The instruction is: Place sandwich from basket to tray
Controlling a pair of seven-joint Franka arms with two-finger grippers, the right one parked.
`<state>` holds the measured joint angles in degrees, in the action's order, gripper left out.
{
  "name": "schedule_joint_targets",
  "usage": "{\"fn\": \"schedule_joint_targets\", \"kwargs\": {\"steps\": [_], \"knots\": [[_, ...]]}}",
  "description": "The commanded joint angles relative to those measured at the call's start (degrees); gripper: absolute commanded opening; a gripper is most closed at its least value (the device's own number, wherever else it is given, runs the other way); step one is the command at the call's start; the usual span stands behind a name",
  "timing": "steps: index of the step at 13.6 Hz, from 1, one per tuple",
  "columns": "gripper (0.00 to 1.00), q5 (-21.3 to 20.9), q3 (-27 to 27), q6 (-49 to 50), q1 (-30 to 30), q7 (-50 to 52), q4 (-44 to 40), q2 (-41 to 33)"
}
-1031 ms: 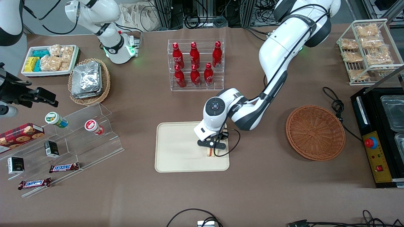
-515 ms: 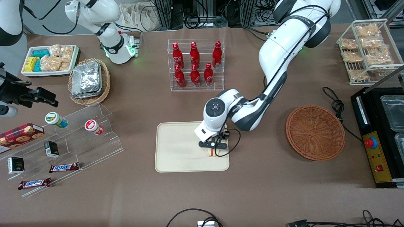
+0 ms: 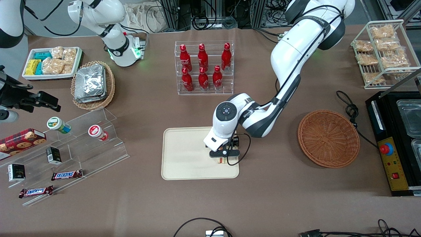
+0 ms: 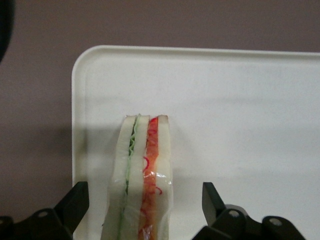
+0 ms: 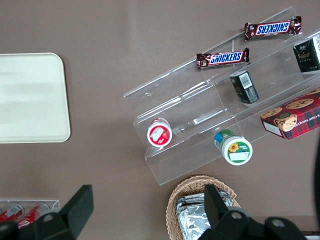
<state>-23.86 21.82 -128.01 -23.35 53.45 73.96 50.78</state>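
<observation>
Gripper (image 3: 223, 158): spread apart, above sandwich (image 4: 142, 180) | sandwich: on tray (image 3: 184, 164), mostly hidden in front view

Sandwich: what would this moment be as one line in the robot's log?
sandwich: standing on edge on tray | gripper: jaws open, clear of sandwich, just above it | basket: empty

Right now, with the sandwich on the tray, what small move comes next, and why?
Probably lift the gripper straight up. The sandwich stands on the tray, the fingers are open and clear of it on both sides, and the basket is empty.
</observation>
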Motion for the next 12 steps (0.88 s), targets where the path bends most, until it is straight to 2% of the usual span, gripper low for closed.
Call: {"fn": "schedule_joint_targets", "kwargs": {"steps": [1, 3, 7, 12], "knots": [[1.0, -1.01, -0.99, 3.46, 0.5, 2.09, -0.3, -3.13], [1.0, -1.1, -2.04, 4.69, 0.59, 2.8, -0.3, -4.72], [1.0, -1.01, -5.03, 13.21, 0.76, 7.55, -0.22, -11.21], [1.0, -1.27, -5.91, 17.7, 5.94, 6.93, -0.13, -17.98]]}}
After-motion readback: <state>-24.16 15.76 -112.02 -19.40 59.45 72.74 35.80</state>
